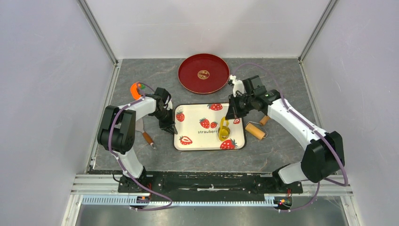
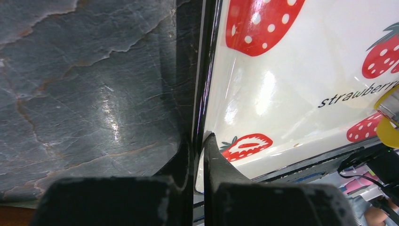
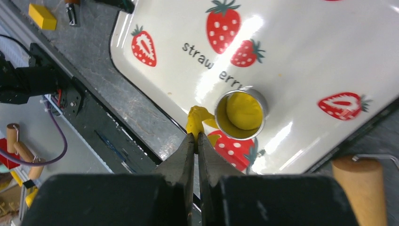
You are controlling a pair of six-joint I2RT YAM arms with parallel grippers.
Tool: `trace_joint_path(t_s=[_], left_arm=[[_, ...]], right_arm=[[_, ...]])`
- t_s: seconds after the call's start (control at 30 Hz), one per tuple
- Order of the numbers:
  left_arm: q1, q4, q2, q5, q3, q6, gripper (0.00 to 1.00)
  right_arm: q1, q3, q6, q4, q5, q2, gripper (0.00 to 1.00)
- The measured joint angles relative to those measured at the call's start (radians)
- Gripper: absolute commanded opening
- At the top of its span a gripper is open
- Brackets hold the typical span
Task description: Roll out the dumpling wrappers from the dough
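The left gripper (image 2: 198, 141) was clenched on the left rim of the strawberry tray (image 2: 282, 70), 1 finger inside the lip and 1 outside. I judge this was to hold the tray down on the grey table (image 2: 94, 94) while the other arm pulled. The right gripper (image 3: 195, 137) was pinched shut on the tip of the yellow scrap (image 3: 195, 118), the irregular leftover strip curling up beside the metal ring cutter (image 3: 219, 104). That grasp looked aimed at peeling waste away from the cut round. The dumpling wrapper (image 3: 244, 110), 1 small flat yellow disc, lay inside the cutter on the tray, toward the tray's near-right corner and close to its near edge. The red plate (image 1: 188, 77) sat beyond the tray's far edge, apart from it (a small golden spot at its middle was too small to identify). The rolling pin (image 1: 256, 130) lay just outside the tray's right edge, near the right forearm, so that side looked tight. The tray's middle and the strip of table between tray and plate offered freer room for a lift or carry.
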Motion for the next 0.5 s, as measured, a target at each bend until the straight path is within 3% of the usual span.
trace_joint_path(t_s=[0.27,0.5], left_arm=[[0.0,-0.001,0.0,0.0,0.0,0.003,0.02],[0.0,-0.001,0.0,0.0,0.0,0.003,0.02]], right_arm=[[-0.149,0.122,-0.032,-0.078,0.041,-0.011,0.06],[-0.169,0.173,-0.039,-0.082,0.024,-0.005,0.06]])
